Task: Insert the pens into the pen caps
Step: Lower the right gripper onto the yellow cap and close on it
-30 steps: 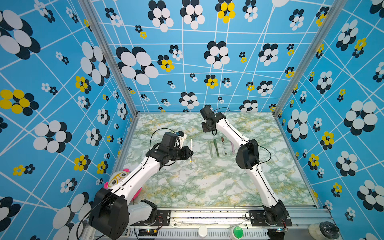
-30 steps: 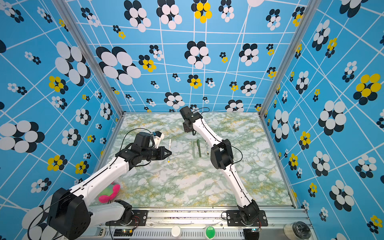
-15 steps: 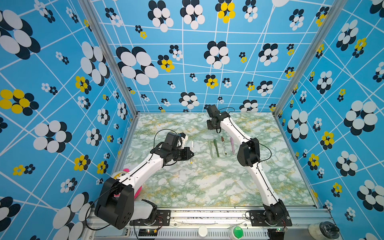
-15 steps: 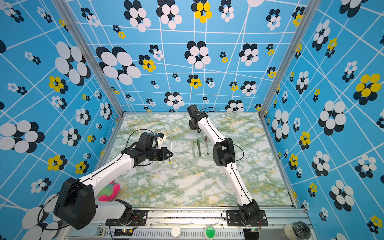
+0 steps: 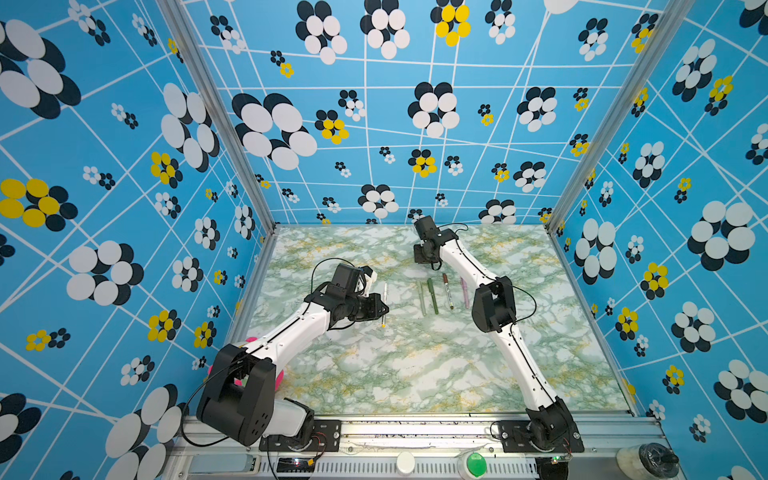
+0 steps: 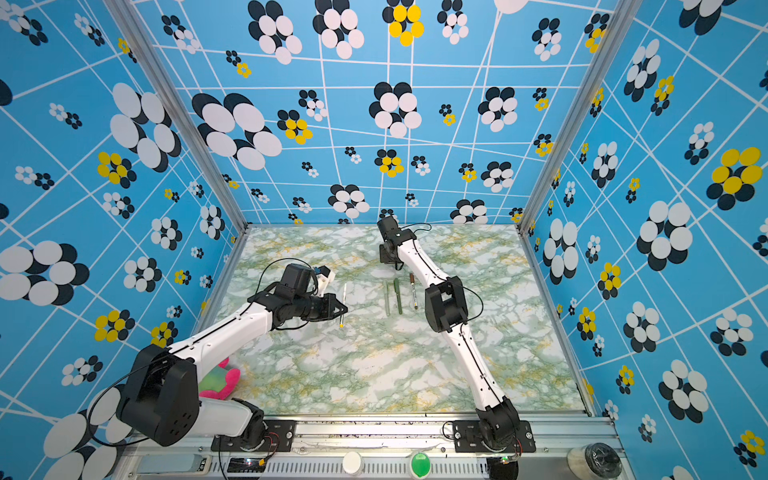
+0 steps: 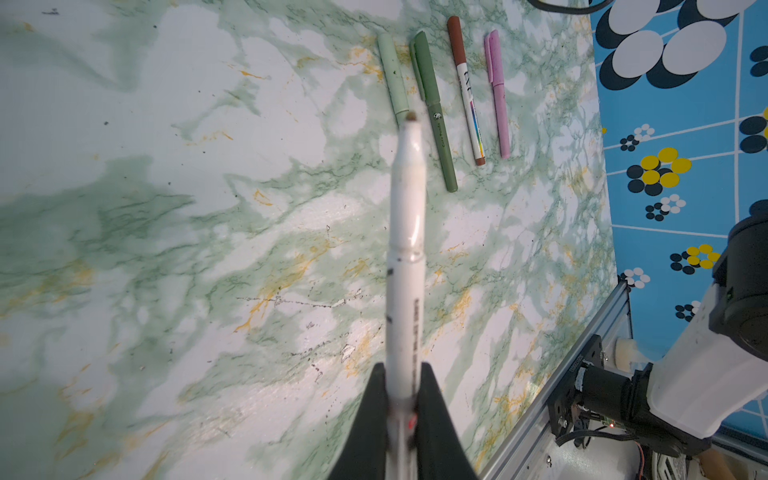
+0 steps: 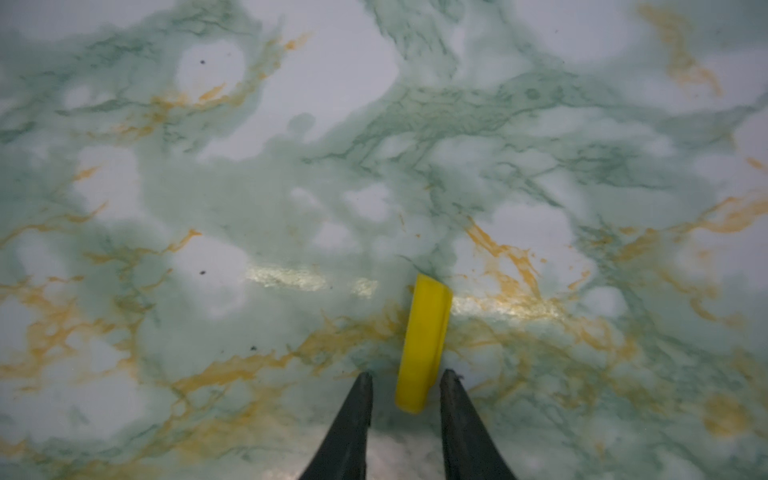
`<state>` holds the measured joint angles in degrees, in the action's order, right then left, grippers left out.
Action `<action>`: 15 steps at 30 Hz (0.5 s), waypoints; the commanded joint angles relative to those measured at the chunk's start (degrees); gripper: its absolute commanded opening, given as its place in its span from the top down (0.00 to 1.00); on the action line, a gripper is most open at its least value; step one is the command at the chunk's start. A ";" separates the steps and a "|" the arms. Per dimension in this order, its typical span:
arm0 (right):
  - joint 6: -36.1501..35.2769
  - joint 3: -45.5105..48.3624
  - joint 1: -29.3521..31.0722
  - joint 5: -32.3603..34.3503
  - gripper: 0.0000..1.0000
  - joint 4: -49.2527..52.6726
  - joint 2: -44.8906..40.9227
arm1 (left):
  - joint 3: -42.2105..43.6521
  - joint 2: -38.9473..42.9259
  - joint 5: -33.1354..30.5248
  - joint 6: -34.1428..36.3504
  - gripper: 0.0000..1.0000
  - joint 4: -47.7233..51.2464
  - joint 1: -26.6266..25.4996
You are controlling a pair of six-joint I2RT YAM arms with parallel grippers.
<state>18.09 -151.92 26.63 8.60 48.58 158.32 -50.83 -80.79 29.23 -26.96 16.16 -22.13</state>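
My left gripper [image 7: 402, 374] is shut on the white-yellow pen [image 7: 405, 232], held above the table [image 5: 415, 365] with its bare tip pointing away from the fingers. In the top right view that pen [image 5: 384, 305] shows left of the middle. The yellow pen cap [image 8: 424, 340] lies on the table at the back. My right gripper [image 8: 407, 376] is open around its near end, with a gap on one side. From above, the right gripper [image 5: 424, 261] points down and hides the cap. Pale green [image 7: 395, 79], dark green [image 7: 434, 112], brown-marked [image 7: 467, 91] and pink [image 7: 497, 95] pens lie in a row, caps on.
A pink and green plush toy [image 6: 216, 380] lies at the front left under my left arm. Patterned blue walls [image 5: 665, 249] close in three sides. The metal front rail [image 5: 415, 432] carries both arm bases, and a green button [image 5: 476, 463] sits below it.
My left arm has lowered the white-yellow pen slightly. My right wrist has shifted a little to the right at the back of the table.
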 commanded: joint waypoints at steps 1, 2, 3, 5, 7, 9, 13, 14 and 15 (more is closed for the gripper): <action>1.12 -1.79 -0.44 -0.68 0.70 0.00 1.44 | -1.87 -1.14 1.48 0.05 1.00 -1.31 0.59; 1.12 -1.87 -0.45 -0.72 0.70 -0.05 1.55 | -1.93 -1.28 1.67 0.01 1.00 -1.31 0.68; 1.20 -1.94 -0.53 -0.69 0.71 -0.06 1.71 | -2.07 -1.43 1.79 0.03 1.00 -1.31 0.73; 1.33 -2.38 -0.69 -1.00 0.71 -0.15 2.14 | -2.08 -1.48 1.84 -0.01 1.00 -1.39 0.88; 1.27 -3.40 -0.81 -1.23 0.71 0.16 2.81 | -1.91 -1.41 1.83 -0.30 1.00 -1.66 0.99; 1.34 -4.49 -1.03 -1.39 0.71 0.53 3.46 | -1.91 -1.39 1.75 -0.37 1.00 -1.84 1.20; 2.92 -4.63 -1.75 -2.98 0.73 0.52 4.01 | -2.16 -1.71 1.97 -0.43 1.00 -1.75 1.54; 3.52 -4.61 -1.97 -3.52 0.74 0.55 4.14 | -2.21 -1.86 2.05 -0.53 1.00 -1.75 1.62; 3.84 -4.62 -2.11 -4.00 0.75 0.56 4.27 | -2.26 -1.89 2.14 -0.59 1.00 -1.84 1.64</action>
<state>19.77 -155.39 25.41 6.61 48.42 160.48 -51.44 -81.97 30.26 -27.18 15.11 -21.10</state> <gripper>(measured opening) 0.259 0.123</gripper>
